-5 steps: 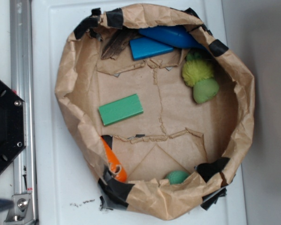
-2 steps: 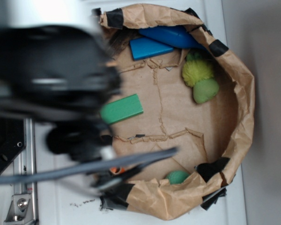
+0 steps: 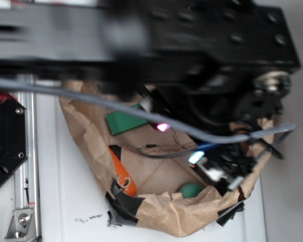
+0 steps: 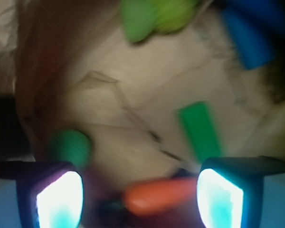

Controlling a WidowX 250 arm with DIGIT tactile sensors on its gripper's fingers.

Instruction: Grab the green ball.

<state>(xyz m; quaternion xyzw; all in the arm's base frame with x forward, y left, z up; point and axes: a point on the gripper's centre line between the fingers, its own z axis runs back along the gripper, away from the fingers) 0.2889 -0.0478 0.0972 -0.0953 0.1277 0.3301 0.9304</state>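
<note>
The green ball (image 3: 191, 190) lies at the near edge of the brown paper bag's floor, by a black tape patch. In the wrist view the green ball (image 4: 70, 148) appears blurred, just above the left fingertip. My gripper (image 3: 180, 142) hangs over the middle of the bag, above and apart from the ball. In the wrist view my gripper (image 4: 140, 199) is open, its two lit pads (image 4: 59, 199) far apart with nothing held between them. The black arm hides the bag's upper half in the exterior view.
A flat green block (image 3: 122, 122) (image 4: 199, 130) lies left of centre. An orange carrot-shaped toy (image 3: 122, 174) (image 4: 159, 194) rests against the bag's crumpled wall (image 3: 81, 136). A yellow-green plush toy (image 4: 156, 16) and blue blocks (image 4: 249, 35) sit at the far side.
The arm has swept in from the left and now reaches across the bag, with the gripper over its middle. The objects in the bag have not moved.
</note>
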